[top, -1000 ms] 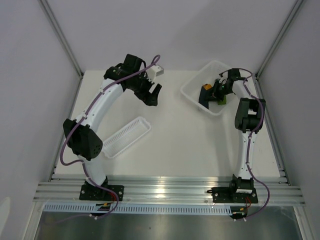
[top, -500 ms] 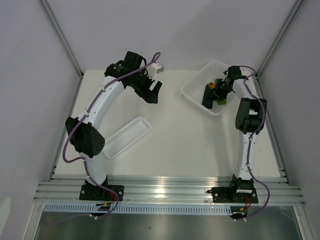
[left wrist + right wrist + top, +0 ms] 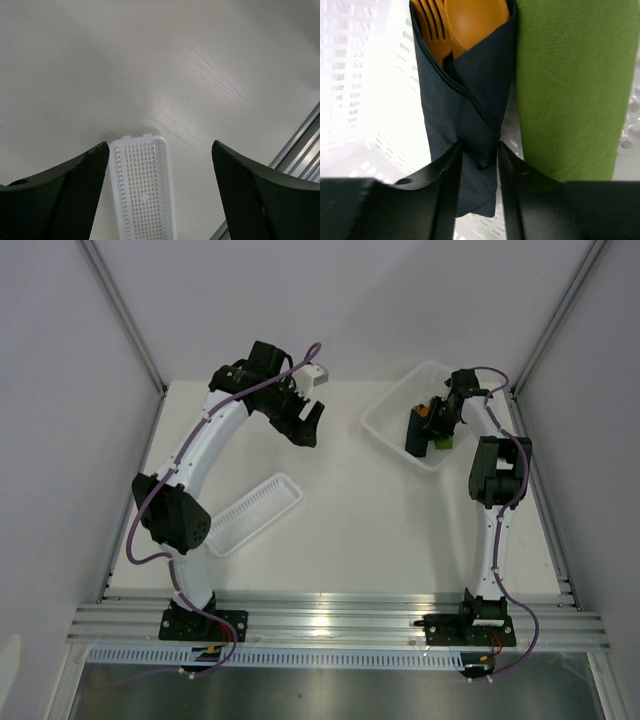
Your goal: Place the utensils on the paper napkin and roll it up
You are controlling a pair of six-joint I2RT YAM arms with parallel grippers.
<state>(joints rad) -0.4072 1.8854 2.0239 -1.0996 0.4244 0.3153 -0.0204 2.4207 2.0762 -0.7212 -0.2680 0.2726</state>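
Paper napkin: the paper napkin [image 3: 465, 100] is already a dark roll, lying in the white basket [image 3: 388, 418] at the far right corner of the bench [image 3: 360, 530].
Utensils: the utensils [image 3: 462, 22] are tucked in the roll's open end; a spoon bowl and fork tines show in orange, and any third piece is hidden.
Neighbour: a green roll [image 3: 570, 85] lies just beside the napkin roll, touching it along one side and parallel to it.
Right gripper: the right gripper [image 3: 479, 150] has its fingers at the roll's narrow tail end (whether they still hold it, and how firmly, cannot be read from this close).
Left gripper: the left gripper [image 3: 303, 420] hangs over bare bench near the far edge, jaws wide apart and holding nothing, with a long slotted tray [image 3: 142, 190] below it.
Key relation: the roll's long axis runs straight away from the right fingers, utensil heads at the far end and tail at the fingers. The right arm is on it, and the left arm is well apart across the bench.
Stage, as judged: rolling looks finished and the bundle is delivered.
Next move, as judged: it calls for having the fingers spread wide and backing off along that axis, so the roll is neither dragged nor unwound.
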